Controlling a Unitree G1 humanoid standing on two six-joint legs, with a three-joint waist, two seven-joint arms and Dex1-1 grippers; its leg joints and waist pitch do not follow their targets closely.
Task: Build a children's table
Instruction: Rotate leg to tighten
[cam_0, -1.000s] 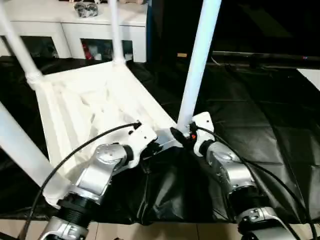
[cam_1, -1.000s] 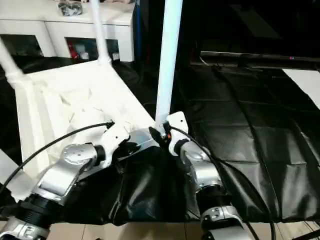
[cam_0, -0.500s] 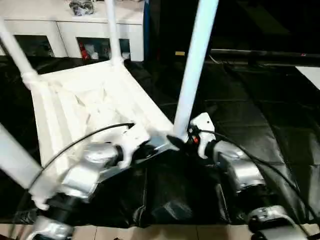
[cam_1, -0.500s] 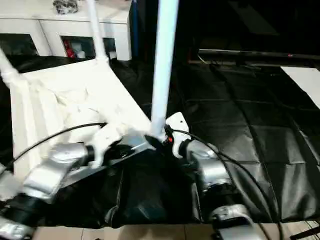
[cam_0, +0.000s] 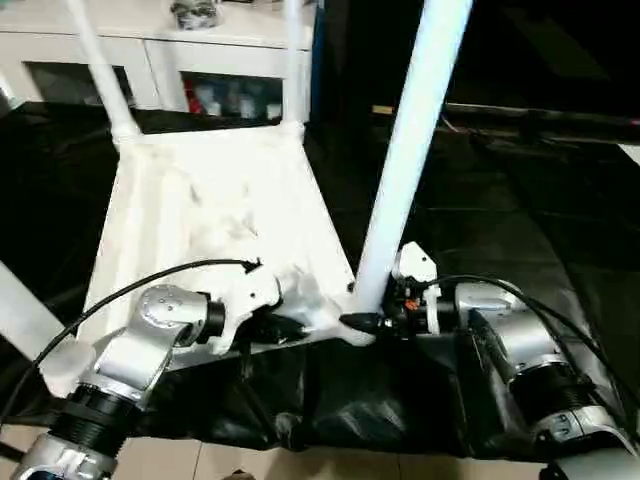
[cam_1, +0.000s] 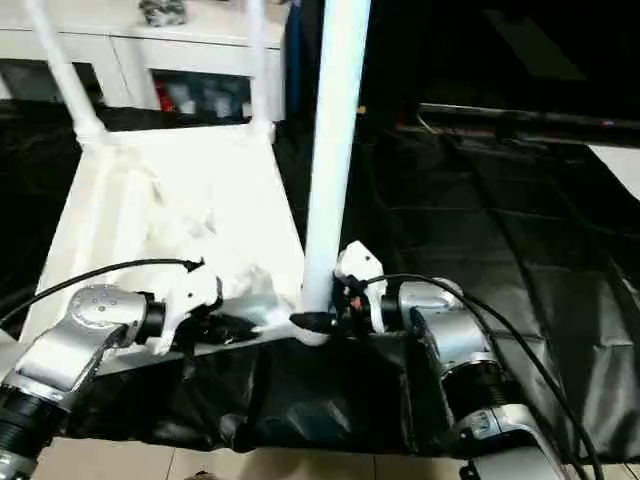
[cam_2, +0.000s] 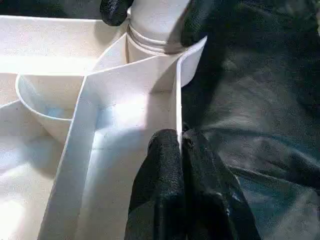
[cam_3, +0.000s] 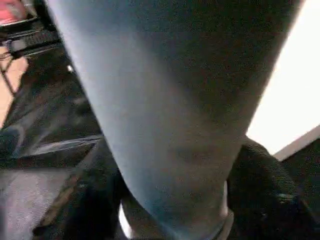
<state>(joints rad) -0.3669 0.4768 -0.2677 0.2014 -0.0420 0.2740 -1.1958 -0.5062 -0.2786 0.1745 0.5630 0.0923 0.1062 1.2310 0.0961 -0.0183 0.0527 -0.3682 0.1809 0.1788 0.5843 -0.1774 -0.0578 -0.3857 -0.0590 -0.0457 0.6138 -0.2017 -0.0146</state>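
The right gripper (cam_0: 358, 322) seems to hug the near leg (cam_0: 405, 160) of the upside-down children's table (cam_0: 210, 215), while the left gripper (cam_2: 179, 145) pinches its rim.

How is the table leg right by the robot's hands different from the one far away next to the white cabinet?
The near leg looks thick and is straddled at its base by the right end effector; the far leg looks thin and nothing touches it. The near leg leans right; the far leg stands almost straight. Both are white tubes rising from corners of the upturned table top.
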